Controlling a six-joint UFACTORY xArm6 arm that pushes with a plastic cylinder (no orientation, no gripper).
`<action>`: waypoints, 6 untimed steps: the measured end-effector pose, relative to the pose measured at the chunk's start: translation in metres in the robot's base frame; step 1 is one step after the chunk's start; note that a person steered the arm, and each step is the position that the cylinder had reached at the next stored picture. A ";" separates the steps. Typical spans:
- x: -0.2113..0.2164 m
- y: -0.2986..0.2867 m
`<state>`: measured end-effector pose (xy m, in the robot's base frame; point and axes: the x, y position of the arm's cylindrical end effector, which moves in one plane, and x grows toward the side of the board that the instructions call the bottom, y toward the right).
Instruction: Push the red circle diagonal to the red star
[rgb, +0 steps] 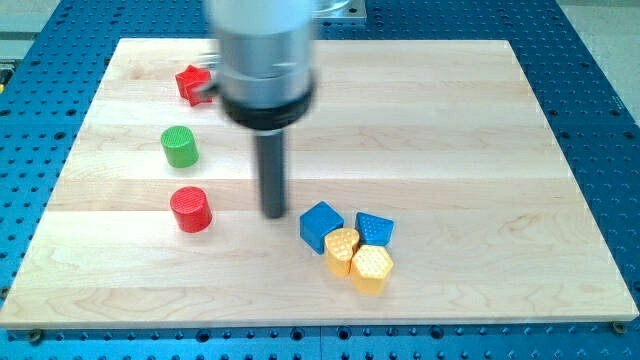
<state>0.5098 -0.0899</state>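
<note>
The red circle (190, 209) stands on the wooden board at the view's lower left. The red star (193, 84) lies near the board's top left, partly hidden by the arm's blurred body. My tip (275, 215) rests on the board to the right of the red circle, with a clear gap between them. The tip is also just left of the blue cube (321, 226).
A green circle (180, 147) stands between the red star and the red circle. Right of the tip sits a cluster: the blue cube, a second blue block (375, 229), a yellow block (342, 248) and a yellow hexagon (371, 268). The board (480, 140) lies on a blue perforated table.
</note>
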 end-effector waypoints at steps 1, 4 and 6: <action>0.054 -0.049; -0.020 -0.037; -0.035 0.014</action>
